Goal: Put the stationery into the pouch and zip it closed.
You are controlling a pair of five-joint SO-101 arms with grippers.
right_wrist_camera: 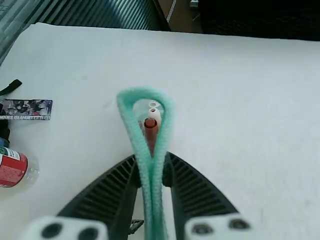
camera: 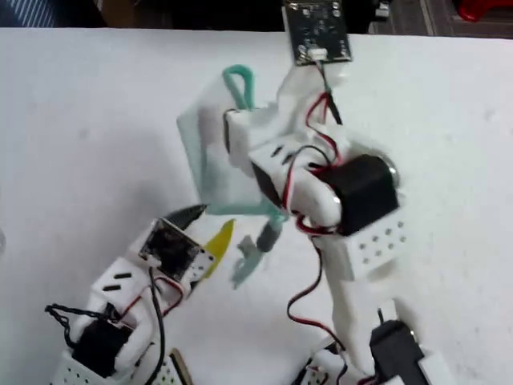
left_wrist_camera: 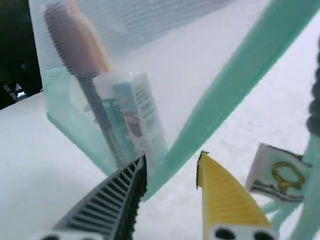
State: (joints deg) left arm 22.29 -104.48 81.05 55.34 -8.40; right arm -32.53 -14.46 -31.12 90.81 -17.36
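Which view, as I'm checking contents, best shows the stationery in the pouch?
Left wrist view: a pen and small box show through the pouch wall. Right wrist view catches pen ends; high view, a hazy pouch.

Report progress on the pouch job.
Done: a pen and a small box sit inside the pouch. In hand: right pincer clamps the pouch's loop; left pincer open at its teal edge. Left: zipping it closed, apparently.
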